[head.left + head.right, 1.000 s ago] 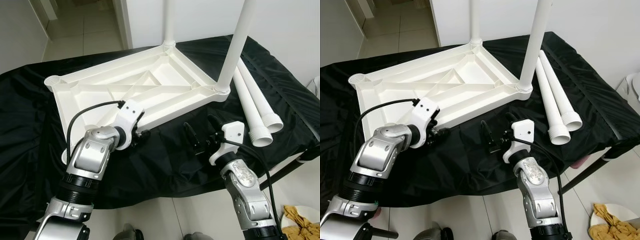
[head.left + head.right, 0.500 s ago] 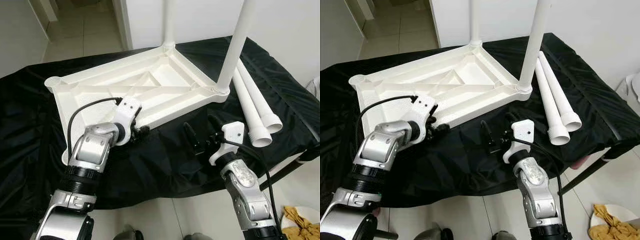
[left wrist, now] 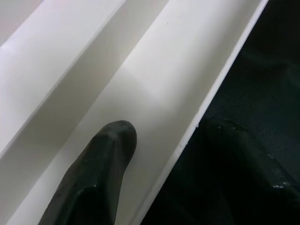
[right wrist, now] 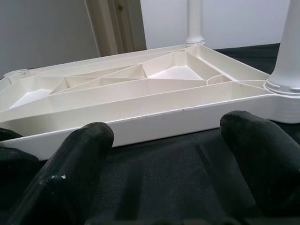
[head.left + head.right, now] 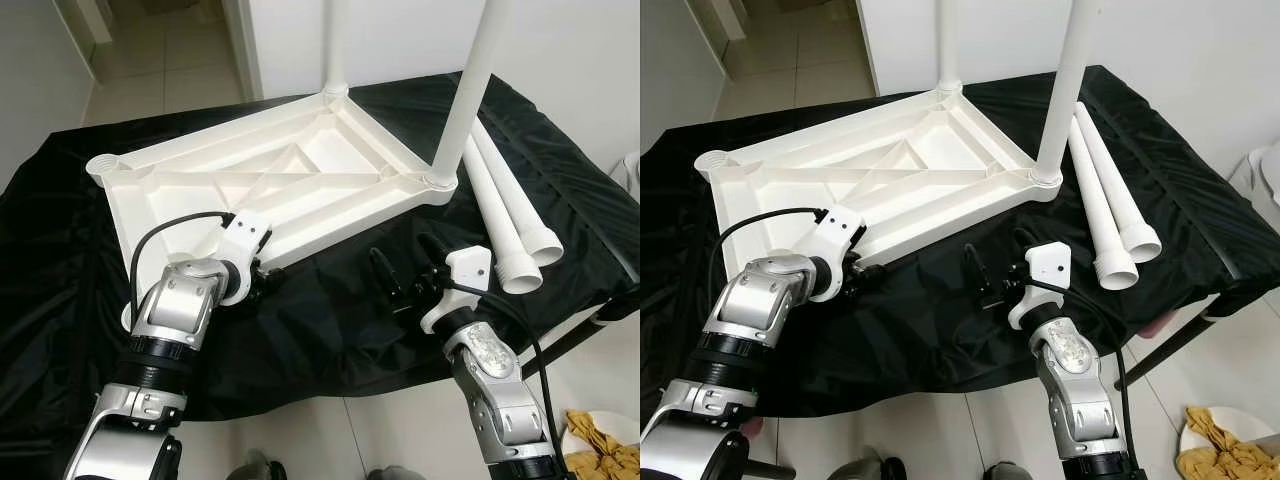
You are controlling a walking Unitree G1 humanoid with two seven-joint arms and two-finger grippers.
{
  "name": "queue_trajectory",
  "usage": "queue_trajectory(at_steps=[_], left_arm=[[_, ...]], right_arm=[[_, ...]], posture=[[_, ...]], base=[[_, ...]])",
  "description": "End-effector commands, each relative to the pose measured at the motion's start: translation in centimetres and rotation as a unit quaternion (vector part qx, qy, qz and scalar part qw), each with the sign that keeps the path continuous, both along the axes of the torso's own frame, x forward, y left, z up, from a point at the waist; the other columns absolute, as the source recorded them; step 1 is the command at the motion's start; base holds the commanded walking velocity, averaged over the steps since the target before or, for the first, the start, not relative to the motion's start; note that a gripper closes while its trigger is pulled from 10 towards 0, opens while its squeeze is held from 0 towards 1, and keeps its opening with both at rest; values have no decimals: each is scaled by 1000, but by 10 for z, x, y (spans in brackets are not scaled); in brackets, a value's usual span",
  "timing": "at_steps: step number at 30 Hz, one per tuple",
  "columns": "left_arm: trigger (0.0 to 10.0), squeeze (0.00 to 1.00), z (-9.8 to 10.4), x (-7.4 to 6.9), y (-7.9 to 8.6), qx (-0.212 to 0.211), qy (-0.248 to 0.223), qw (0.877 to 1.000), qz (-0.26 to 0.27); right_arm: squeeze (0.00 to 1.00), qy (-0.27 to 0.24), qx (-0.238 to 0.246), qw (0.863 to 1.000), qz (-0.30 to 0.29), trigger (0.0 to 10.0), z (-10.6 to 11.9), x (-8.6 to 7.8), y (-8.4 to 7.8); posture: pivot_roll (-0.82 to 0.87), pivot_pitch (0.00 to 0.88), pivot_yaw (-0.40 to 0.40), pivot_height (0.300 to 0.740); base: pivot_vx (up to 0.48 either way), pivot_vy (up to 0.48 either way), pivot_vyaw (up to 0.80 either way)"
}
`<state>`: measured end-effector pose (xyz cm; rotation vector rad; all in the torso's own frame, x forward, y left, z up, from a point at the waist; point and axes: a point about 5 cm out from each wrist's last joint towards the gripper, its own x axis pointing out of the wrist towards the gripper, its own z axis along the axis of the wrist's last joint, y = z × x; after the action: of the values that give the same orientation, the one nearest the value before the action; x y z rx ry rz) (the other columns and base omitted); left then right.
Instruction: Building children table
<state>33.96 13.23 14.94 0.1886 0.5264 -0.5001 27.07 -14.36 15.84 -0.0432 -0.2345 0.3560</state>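
The counter [image 5: 560,190] is covered by a black cloth [image 5: 320,330] that hangs over its near edge. An upturned white plastic tabletop [image 5: 270,180] lies on the cloth, ribbed underside up, with two white legs [image 5: 470,90] standing upright in its far and right corner sockets. Two loose white legs [image 5: 510,215] lie side by side on the cloth, just right of the tabletop.

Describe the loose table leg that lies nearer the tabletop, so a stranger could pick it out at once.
On the black cloth, an upside-down white tabletop carries two upright legs. To its right lie two loose white legs side by side, open ends toward the robot. The wanted leg is the one nearer the tabletop; its open end reaches closer to the robot than that of its neighbour.
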Motion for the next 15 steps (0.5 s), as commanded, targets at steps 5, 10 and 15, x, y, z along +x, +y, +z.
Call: queue_trajectory(at_steps=[5, 10, 15], left_arm=[[0, 0, -10, 4, 27, 43, -3, 988, 146], [0, 0, -8, 4, 32, 42, -10, 986, 163], [0, 0, -7, 3, 37, 56, -17, 983, 172]], right_arm=[[0, 2, -5, 1000, 5, 10000, 0, -1, 3], [0, 3, -5, 1000, 6, 10000, 0, -1, 3], [0, 3, -5, 1000, 6, 10000, 0, -1, 3]], posture=[[-121, 87, 69, 740], [-120, 88, 69, 740], [-113, 90, 66, 740]], base=[[0, 0, 0], [0, 0, 0], [0, 0, 0]])
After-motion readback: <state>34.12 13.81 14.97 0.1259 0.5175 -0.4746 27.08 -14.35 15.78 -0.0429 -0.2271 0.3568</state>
